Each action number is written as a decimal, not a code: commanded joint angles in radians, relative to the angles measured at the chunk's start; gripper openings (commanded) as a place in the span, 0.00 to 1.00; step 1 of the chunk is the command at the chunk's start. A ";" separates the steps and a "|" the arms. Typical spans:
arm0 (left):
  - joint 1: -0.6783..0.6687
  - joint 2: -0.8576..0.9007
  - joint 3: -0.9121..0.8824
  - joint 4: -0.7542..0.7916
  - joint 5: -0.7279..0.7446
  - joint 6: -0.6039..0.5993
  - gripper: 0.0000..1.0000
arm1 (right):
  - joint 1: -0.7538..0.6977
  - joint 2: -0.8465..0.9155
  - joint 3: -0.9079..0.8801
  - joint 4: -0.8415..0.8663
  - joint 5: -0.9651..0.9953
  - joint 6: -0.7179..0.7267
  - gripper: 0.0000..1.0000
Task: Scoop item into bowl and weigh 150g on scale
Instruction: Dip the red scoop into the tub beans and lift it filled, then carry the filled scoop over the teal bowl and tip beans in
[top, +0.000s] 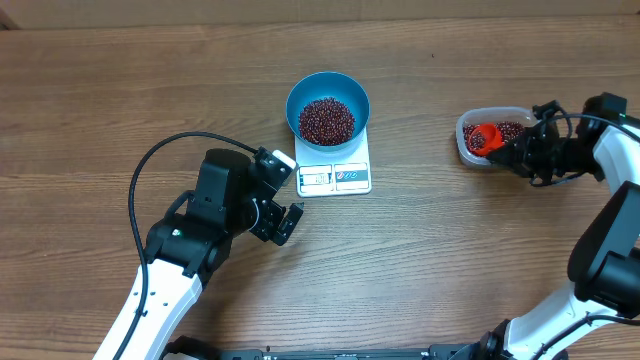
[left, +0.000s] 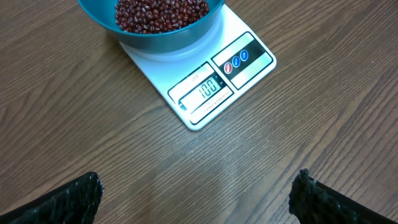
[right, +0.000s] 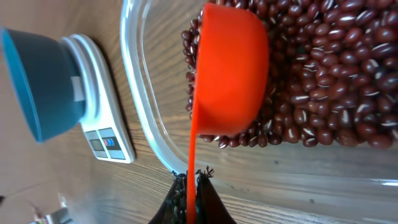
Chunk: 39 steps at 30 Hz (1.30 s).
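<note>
Wood-grain tabletop (top: 450, 240) carries one white scale (top: 335, 177) at upper centre, and on it sits one blue bowl (top: 294, 108) holding a heap of beans (top: 327, 120). At upper right, one clear tub (top: 461, 135) holds more beans and one orange scoop (top: 483, 137), its handle pinched by the right gripper (right: 193, 180). Lower left, the left gripper (left: 198, 182) hangs empty, jaws spread wide.

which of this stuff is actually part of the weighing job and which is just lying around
In the job:
- blue bowl, sitting on the scale
- beans in the bowl, more in the clear tub
- orange scoop, gripped by the right fingers at the tub

Just lying about:
- nothing loose that shows
- left fingers open, holding nothing, near the scale
</note>
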 joint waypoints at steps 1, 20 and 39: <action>-0.002 0.005 -0.008 0.000 0.012 0.023 1.00 | -0.037 0.010 -0.005 0.006 -0.086 -0.015 0.04; -0.002 0.005 -0.008 0.000 0.011 0.023 0.99 | -0.091 0.007 0.060 -0.168 -0.308 -0.258 0.04; -0.002 0.005 -0.008 0.000 0.011 0.023 1.00 | 0.102 -0.053 0.214 -0.322 -0.307 -0.279 0.04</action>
